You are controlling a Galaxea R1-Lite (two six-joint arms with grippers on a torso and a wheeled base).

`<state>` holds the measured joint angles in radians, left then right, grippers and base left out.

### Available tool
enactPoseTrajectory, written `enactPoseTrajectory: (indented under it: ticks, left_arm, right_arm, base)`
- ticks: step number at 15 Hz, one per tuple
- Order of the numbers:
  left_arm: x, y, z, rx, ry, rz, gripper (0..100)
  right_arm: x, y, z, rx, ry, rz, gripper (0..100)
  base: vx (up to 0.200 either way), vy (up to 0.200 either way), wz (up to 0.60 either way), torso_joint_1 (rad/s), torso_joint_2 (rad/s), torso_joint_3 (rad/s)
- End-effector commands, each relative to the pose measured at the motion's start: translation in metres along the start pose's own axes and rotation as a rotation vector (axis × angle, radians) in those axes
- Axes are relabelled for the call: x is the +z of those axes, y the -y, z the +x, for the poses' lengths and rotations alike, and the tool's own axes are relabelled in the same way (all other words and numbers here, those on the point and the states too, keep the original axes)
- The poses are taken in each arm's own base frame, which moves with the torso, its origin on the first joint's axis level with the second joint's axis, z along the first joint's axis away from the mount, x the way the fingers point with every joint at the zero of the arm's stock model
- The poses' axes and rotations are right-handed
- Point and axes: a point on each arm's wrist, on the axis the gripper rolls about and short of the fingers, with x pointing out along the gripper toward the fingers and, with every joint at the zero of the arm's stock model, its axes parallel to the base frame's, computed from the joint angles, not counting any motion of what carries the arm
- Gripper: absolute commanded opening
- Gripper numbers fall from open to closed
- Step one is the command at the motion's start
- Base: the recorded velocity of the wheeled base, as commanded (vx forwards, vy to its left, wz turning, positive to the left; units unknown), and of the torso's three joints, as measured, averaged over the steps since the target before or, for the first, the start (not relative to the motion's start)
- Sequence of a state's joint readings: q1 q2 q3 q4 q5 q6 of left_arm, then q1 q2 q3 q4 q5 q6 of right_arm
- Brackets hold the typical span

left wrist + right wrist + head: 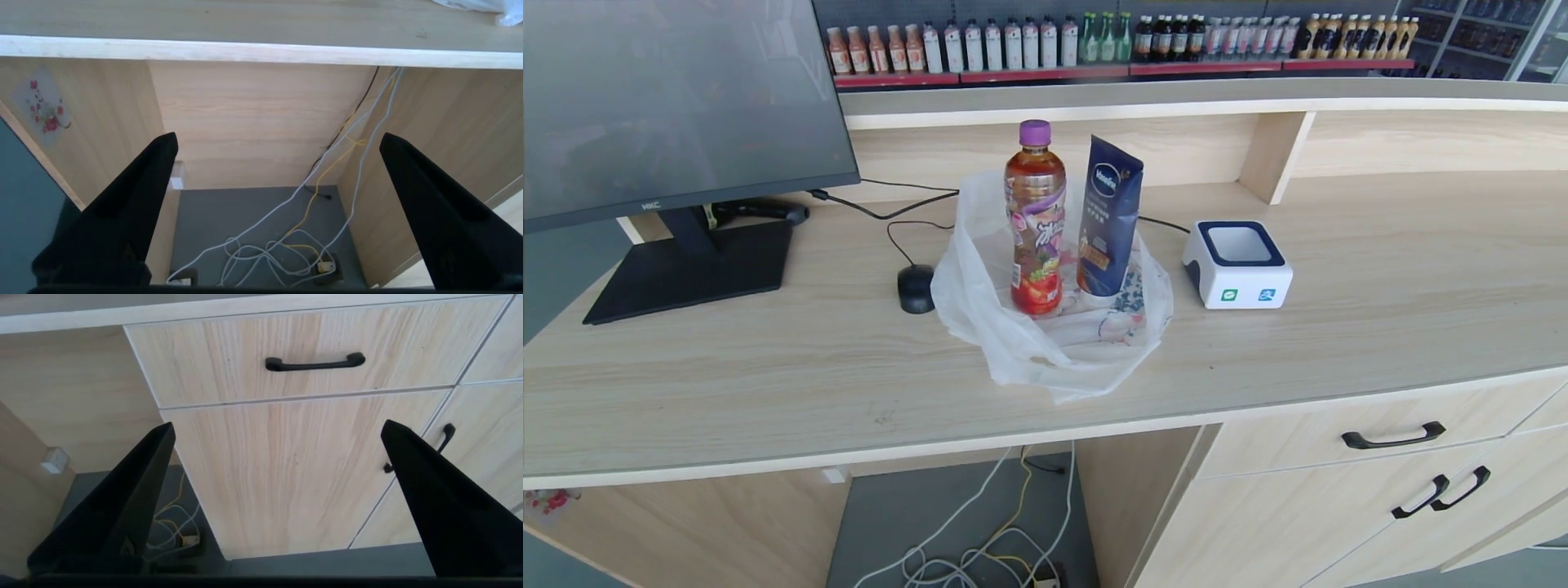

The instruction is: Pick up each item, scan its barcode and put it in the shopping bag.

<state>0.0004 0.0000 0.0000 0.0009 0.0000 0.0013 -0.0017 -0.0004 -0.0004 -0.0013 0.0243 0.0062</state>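
Hanging higher than the worktop [768,376] edge, left gripper [278,137] and right gripper [278,425] show jaws wide apart, empty.
Farther on, the shopping bag [1013,343] lies open on the worktop, a drink bottle [1036,220] and blue tube [1108,216] upright inside, side by side; scanner [1237,263] just beside.

Head overlooks counter [768,384] — both wrists face its front below.

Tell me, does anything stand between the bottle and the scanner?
Yes. The dark blue tube stands upright beside the bottle, on the side facing the scanner. Both stand on the shopping bag. Nothing else visible lies between them.
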Motion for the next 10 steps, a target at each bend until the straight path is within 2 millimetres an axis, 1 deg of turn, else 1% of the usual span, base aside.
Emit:
enactPoseTrajectory:
  ticks: [1, 10]
  left_arm:
    - [0.0001, 0.0000, 0.0000, 0.001, 0.001, -0.001, 100]
    - [-0.0001, 0.0000, 0.0000, 0.003, -0.001, -0.015, 100]
  right_arm:
    - [-0.0001, 0.0000, 0.0001, 0.000, -0.001, 0.000, 100]
    - [-0.0001, 0.0000, 0.0001, 0.000, -0.001, 0.000, 100]
  base:
    - [0.000, 0.000, 0.00, 0.000, 0.00, 0.000]
    - [0.000, -0.200, 0.00, 0.004, 0.00, 0.002]
